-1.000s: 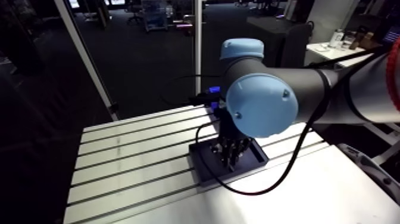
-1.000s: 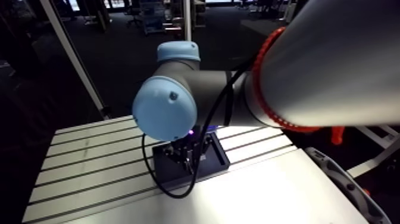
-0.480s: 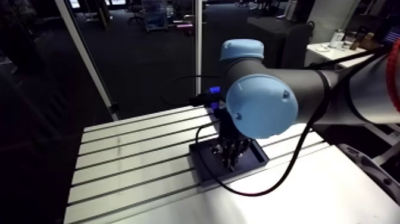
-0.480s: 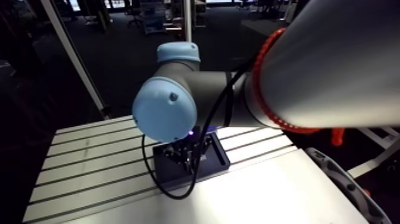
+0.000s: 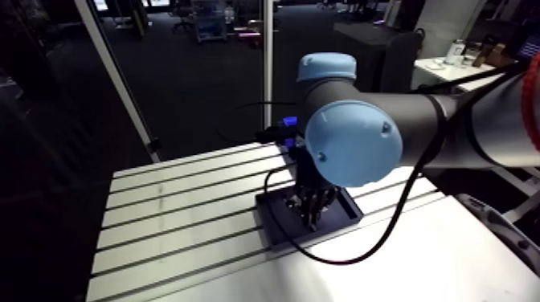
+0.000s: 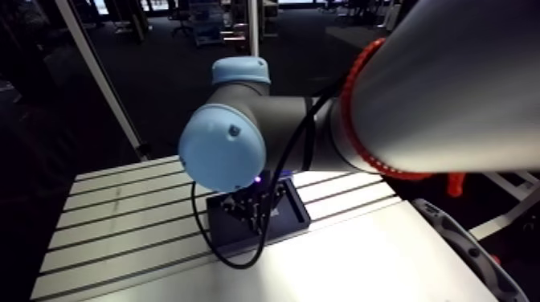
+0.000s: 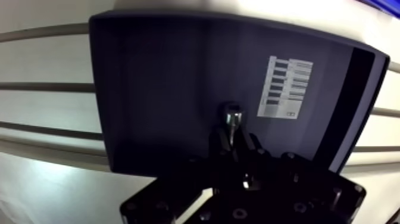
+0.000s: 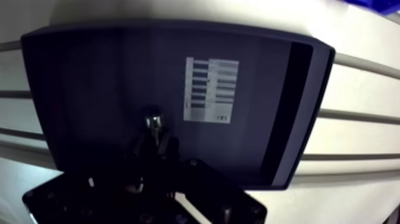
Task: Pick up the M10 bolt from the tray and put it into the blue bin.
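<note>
In the arm view, the gripper (image 5: 310,215) is seen lowered into a dark, shallow tray (image 5: 277,229) that lies on the slotted bench (image 5: 177,217). What is held there is too small and dark to be told. The bench around the tray is bare aluminium, and a blue object is seen just behind the gripper.

In the wrist view, the M10 bolt (image 7: 231,116) is found near the middle of the tray. Its bright head is clear ahead of the gripper and its shank is taken between the two fingers (image 7: 219,142). The fingers are drawn in close on the shank with no gap seen, so the bolt is judged to be gripped. Whether it is lifted off the tray floor cannot be told.

The bolt is judged to be steel: stiff, small but dense, smooth and apt to roll or swing if pinched at one end. A hold on the shank just under the head, as here, is judged sound.

A white printed label (image 7: 284,87) lies flat on the tray floor beside the bolt and is no obstacle. The tray's raised wall is all that must be cleared on the way out. A blue edge beyond the tray's far corner is taken for the blue bin (image 8: 381,5), and the path to it is open.
</note>
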Robot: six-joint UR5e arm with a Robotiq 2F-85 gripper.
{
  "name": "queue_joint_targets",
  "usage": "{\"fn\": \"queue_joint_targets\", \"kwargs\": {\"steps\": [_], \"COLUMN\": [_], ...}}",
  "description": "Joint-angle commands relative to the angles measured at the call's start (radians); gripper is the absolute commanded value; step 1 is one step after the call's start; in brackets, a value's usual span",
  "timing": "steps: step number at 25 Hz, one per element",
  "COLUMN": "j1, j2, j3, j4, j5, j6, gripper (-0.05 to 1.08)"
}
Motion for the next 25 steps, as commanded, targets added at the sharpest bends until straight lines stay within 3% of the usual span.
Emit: {"fn": "queue_joint_targets", "kwargs": {"steps": [1,16,20,25], "j1": [0.000,0.003,0.003,0.003], "j2": [0.000,-0.017,-0.052,-0.112], "j3": [0.000,-0.012,-0.023,-0.052], "j4": [0.000,0.003,0.006,0.012], "j5": [0.001,0.007,0.009,0.013], "j6": [-0.001,-0.011,-0.025,-0.086], "gripper": [0.80,0.92,1.02,1.05]}}
